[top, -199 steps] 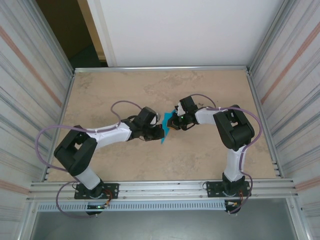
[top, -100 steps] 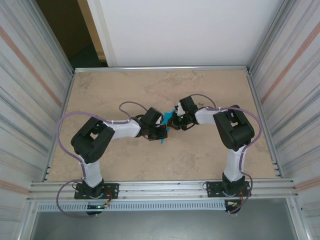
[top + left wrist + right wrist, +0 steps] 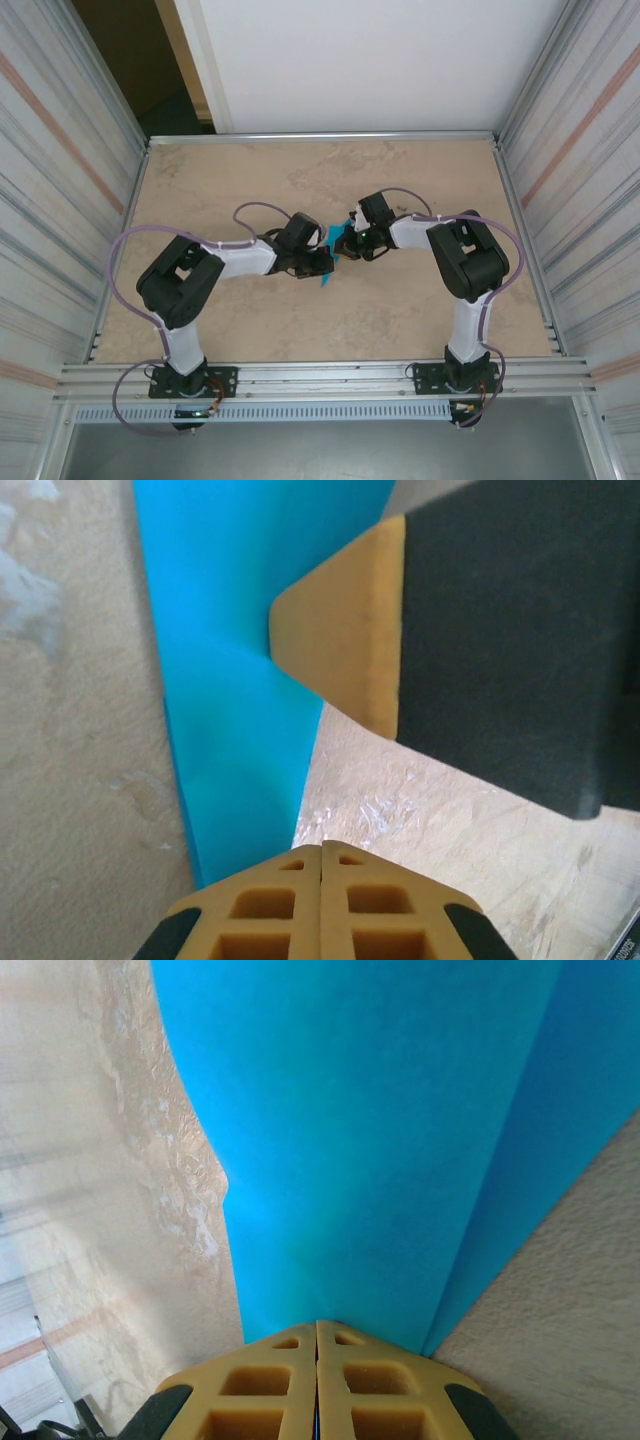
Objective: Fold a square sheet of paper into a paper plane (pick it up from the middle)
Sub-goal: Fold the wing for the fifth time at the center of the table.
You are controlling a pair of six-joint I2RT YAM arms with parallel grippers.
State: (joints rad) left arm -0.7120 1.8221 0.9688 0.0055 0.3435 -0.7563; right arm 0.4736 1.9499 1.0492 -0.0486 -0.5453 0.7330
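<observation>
Seen from above, two white-and-black robot arms meet at the middle of a tan, marble-patterned table inside corrugated metal walls. Between them sits a small piece of bright teal paper, folded into a narrow shape whose point aims toward the bottom of the frame. The left gripper is at its left edge and the right gripper at its upper right.

In the left wrist view, the paper is a smooth, matte strip running down the left half of the frame and tapering toward the bottom, with a faint lengthwise crease. The left gripper's ribbed yellow pads are pressed flat together at the bottom centre. The paper's tip ends at the left pad, and it is unclear whether any paper is pinched. A wedge-shaped yellow fingertip on a black body, belonging to the right gripper, rests against the paper at upper right.

In the right wrist view, the paper spreads wide, with one sharp diagonal crease at the right. The right gripper's pads are clamped on its lower edge.
</observation>
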